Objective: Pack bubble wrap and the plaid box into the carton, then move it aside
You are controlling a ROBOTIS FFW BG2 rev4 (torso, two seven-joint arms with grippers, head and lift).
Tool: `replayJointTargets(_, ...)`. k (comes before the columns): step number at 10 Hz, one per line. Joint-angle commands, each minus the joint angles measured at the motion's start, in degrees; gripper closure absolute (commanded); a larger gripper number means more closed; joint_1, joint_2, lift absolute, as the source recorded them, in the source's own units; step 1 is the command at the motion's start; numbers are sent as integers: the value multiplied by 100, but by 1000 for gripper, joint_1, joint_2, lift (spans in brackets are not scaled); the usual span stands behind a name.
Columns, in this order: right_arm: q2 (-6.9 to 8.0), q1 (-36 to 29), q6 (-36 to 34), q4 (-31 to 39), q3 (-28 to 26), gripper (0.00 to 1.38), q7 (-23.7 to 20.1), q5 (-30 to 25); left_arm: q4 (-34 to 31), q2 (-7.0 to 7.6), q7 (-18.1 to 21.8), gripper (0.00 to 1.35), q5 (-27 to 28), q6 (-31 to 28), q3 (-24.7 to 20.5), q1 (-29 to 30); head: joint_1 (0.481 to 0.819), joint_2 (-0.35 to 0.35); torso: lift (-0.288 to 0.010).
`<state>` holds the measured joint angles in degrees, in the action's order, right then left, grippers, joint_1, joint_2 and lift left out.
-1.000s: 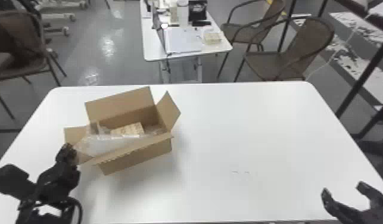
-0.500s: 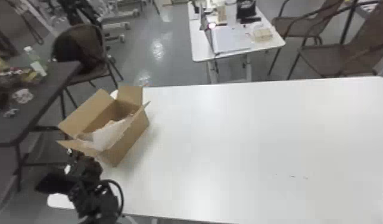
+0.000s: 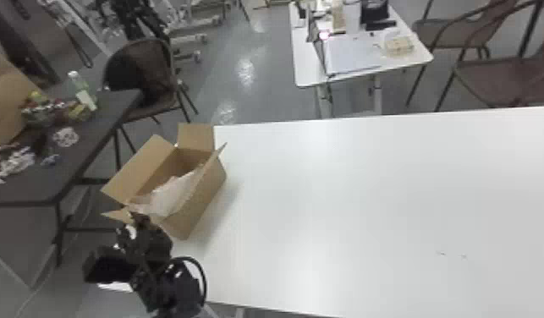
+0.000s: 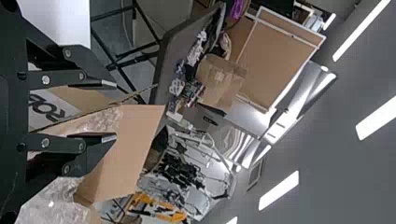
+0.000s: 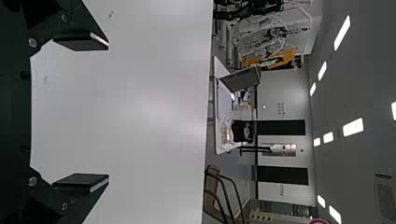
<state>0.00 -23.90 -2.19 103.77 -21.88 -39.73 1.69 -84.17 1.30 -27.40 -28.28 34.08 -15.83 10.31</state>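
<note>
The open carton (image 3: 203, 198) stands slanted at the white table's left edge, flaps raised. Bubble wrap (image 3: 171, 196) fills its near part; deeper contents are hidden. At the carton's near end is my left gripper (image 3: 135, 220). In the left wrist view, my left gripper (image 4: 109, 111) has its fingers apart, with a carton flap (image 4: 135, 140) and its edge running between and past them; more bubble wrap (image 4: 56, 200) lies close by. Over the bare table, my right gripper (image 5: 107, 112) is open wide in the right wrist view, nothing between its fingers.
The white table (image 3: 347, 203) stretches right from the carton. Left of it, across a gap, stands a dark table (image 3: 42, 169) holding a bottle and clutter. A chair (image 3: 148, 84) is behind that gap, and a small white table (image 3: 359, 63) stands farther back.
The head view has turned left. The carton has shifted left across the table to its edge and swung round, with my left gripper staying at its near end.
</note>
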Motion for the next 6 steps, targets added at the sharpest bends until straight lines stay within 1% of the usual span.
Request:
replayJointTargets(1,5,-36,0,82,0,280,0,-19,-319,257,217,136,86,178,160,243,695,311,-102)
replayJointTargets(2,5,-53,0,170,0,280,9,-28,-882,520,217,174,235,55,388,577,695,303,-102)
replayJointTargets(3,5,-106,0,275,26,256,44,-37,-1418,740,226,179,464,-103,660,867,695,297,-102)
replayJointTargets(4,5,-141,0,372,123,167,114,-28,-1875,837,446,179,789,-358,889,1070,695,269,-102)
replayJointTargets(5,5,-168,70,425,246,98,158,-19,-2174,819,859,179,1202,-613,1082,1175,695,222,-102)
replayJointTargets(6,5,-255,228,495,395,104,264,-28,-2402,687,1263,179,1545,-903,1249,1254,695,166,-102)
